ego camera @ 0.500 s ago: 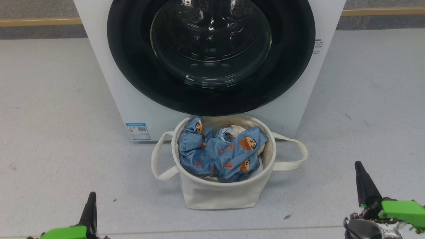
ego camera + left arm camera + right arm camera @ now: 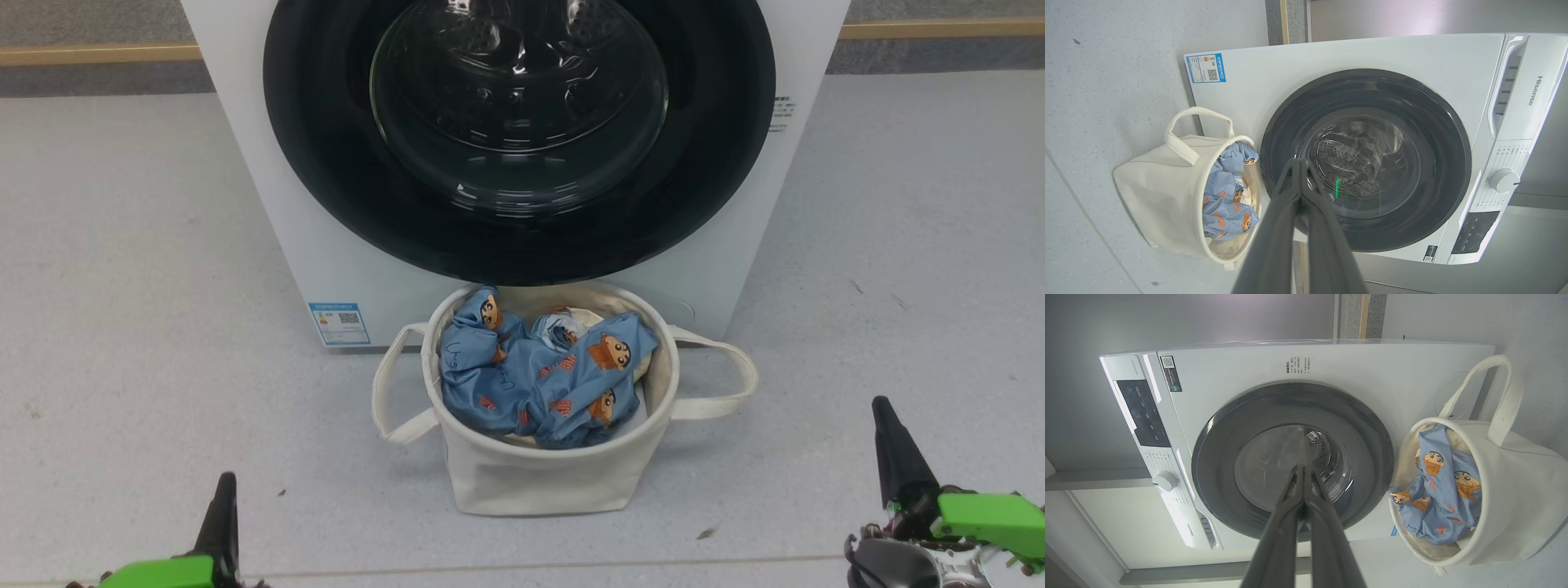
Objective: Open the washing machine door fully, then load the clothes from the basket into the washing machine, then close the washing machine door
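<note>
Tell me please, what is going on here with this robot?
Nothing is being handled. The washing machine door is closed, and the clothes lie in the basket, which stands on the floor just in front of the washing machine. The left end effector and the right end effector are both shut and empty, on either side of the basket, apart from it. No step is done yet.

Hisense, in grey letters, on the drawer front (image 2: 1533,92) of the washing machine (image 2: 1290,77). A blue sticker (image 2: 1206,68) at its lower corner carries a QR code, its print too small to read. The printed lines (image 2: 1298,364) on the white front are likewise illegible.
</note>
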Available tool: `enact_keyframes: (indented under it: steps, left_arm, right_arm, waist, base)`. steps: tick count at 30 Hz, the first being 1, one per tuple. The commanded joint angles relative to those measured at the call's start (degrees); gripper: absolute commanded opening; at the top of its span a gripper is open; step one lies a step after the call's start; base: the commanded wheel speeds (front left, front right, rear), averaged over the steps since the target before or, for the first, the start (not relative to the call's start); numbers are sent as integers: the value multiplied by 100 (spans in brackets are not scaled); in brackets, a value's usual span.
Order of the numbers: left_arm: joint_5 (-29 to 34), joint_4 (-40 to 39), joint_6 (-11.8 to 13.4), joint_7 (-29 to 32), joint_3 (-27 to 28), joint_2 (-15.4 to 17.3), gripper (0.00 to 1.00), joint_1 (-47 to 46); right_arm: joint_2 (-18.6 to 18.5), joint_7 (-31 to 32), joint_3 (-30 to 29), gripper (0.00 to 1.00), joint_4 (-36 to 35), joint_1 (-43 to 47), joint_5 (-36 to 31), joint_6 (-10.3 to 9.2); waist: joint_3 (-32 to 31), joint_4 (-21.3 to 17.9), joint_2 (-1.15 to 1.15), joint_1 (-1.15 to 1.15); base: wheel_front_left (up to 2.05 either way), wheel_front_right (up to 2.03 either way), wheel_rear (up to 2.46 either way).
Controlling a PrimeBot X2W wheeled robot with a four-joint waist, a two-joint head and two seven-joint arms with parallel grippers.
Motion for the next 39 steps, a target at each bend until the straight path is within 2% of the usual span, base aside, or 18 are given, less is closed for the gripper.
enact_keyframes:
  steps: [1, 39]
  left_arm:
    - [53, -158, -35, 42, 235, 52, 0, -146]
    - [56, -158, -35, 45, 239, 49, 0, -146]
  right_arm:
    - [-34, 48, 109, 0, -205, -85, -43, 2]
    - [-32, 51, 106, 0, -204, -85, -46, 2]
  waist:
    - [0, 0, 0, 0]
    - [0, 0, 0, 0]
  base:
    - [0, 0, 0]
    - [0, 0, 0]
